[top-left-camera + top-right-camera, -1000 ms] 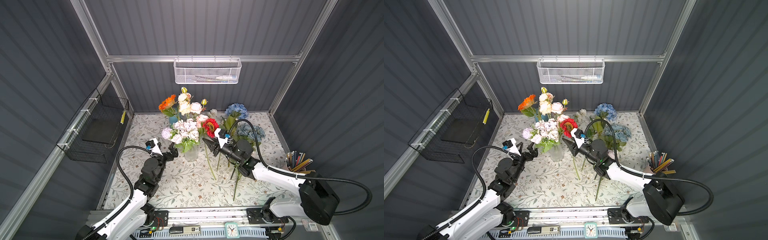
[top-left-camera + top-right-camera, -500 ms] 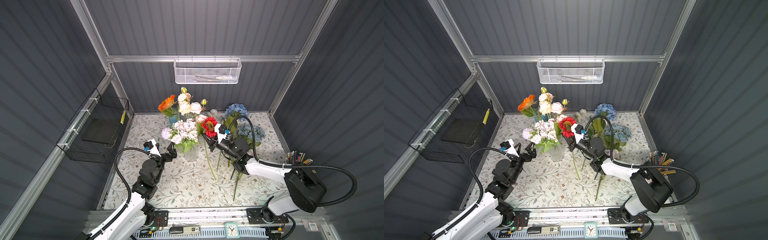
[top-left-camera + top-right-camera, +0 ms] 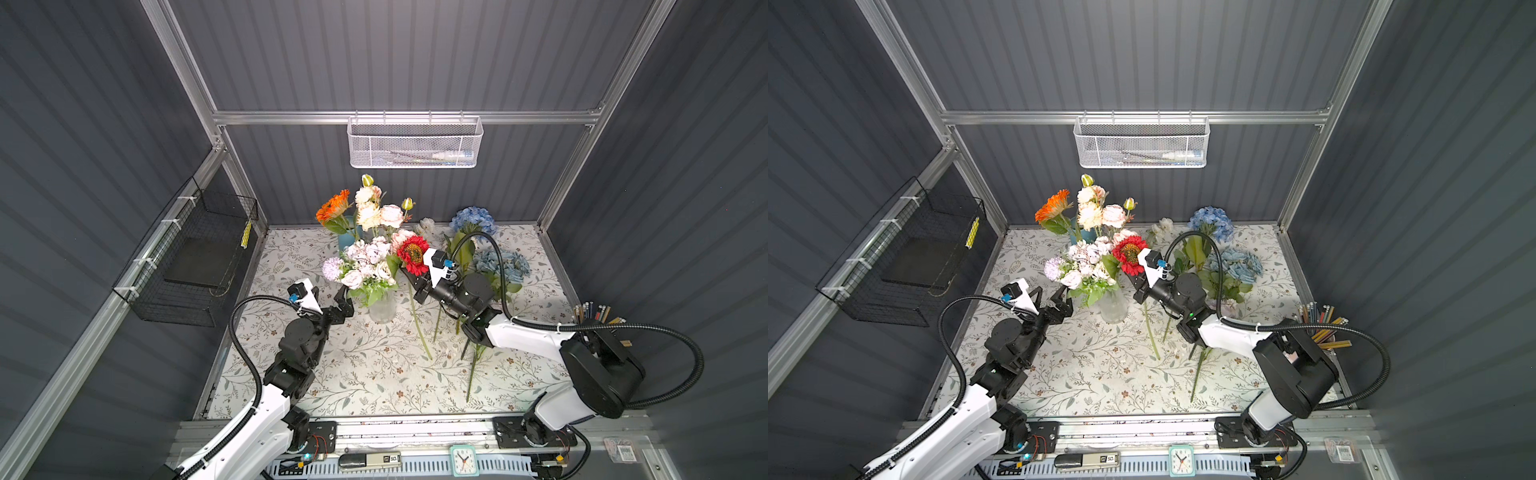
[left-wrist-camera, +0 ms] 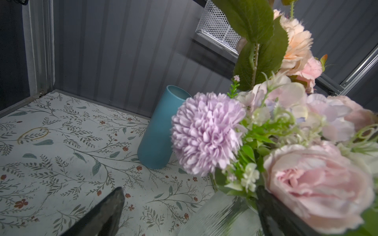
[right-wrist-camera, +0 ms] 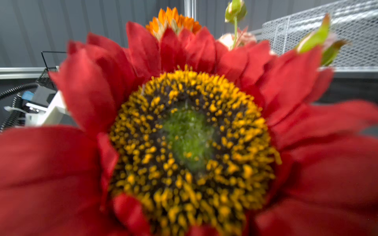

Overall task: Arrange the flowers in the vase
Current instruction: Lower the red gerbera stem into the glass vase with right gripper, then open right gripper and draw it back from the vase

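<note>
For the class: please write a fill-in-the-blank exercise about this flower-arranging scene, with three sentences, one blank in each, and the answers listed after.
1. The right gripper is shut on the stem of the daisy-like flower whose petals are ___.
2. The left gripper stands ___, holding nothing.
3. In both top views the glass vase stands ___ the two grippers.

Missing words: red; open; between.
</note>
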You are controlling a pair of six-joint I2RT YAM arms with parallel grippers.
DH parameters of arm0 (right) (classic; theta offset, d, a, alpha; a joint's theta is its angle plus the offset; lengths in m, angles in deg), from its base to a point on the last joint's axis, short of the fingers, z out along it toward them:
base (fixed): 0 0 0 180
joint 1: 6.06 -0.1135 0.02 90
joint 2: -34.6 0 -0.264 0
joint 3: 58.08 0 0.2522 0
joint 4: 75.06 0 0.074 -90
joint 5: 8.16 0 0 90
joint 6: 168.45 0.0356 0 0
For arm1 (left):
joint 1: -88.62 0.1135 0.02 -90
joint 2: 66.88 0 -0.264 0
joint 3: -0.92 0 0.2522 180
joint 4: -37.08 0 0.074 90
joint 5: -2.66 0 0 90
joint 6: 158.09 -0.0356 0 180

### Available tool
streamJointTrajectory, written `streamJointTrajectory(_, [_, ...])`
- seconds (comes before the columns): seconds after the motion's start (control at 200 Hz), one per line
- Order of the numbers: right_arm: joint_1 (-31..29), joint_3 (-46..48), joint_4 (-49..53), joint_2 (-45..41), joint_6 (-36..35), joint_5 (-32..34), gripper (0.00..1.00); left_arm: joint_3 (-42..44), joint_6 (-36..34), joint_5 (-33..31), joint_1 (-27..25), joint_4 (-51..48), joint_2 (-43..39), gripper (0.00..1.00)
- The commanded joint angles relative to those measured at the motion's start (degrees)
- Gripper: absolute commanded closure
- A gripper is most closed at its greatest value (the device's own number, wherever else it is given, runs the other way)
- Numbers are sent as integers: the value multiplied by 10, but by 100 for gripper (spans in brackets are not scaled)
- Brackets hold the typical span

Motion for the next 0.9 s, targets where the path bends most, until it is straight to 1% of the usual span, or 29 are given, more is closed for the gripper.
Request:
streamJointTrajectory(0.0, [-2, -8, 29, 30, -13, -4, 100, -16, -5, -5, -1, 4, 1, 0])
streamJointTrajectory(0.19, [-2, -17, 31, 70, -1, -8, 100, -23, -6, 0, -1, -7, -2, 0])
streamJointTrajectory(0.34, [-3, -17, 34, 66, 1, -8, 100, -24, -6, 1, -1, -12, -4, 0])
streamJointTrajectory(0.355, [-3, -17, 34, 64, 1, -8, 98, -24, -6, 1, 0, -12, -4, 0])
streamJointTrajectory(0.44, [-3, -10, 34, 49, 0, -8, 82, -24, -6, 1, -1, -15, -4, 0])
streamJointTrajectory(0.535, [-3, 7, 37, 23, -3, -5, 69, -24, -5, -2, 0, -26, -6, 0])
streamJointTrajectory(0.67, [-1, 40, 68, -28, -13, -1, 56, -15, 1, -8, 0, -56, -20, 0])
streamJointTrajectory(0.79, [-1, 60, 128, -69, -26, -4, 46, -3, 13, -19, 1, -109, -48, 0])
streamJointTrajectory(0.896, [-2, 82, 148, -92, -25, -4, 36, 13, 28, -31, 2, -159, -79, 0])
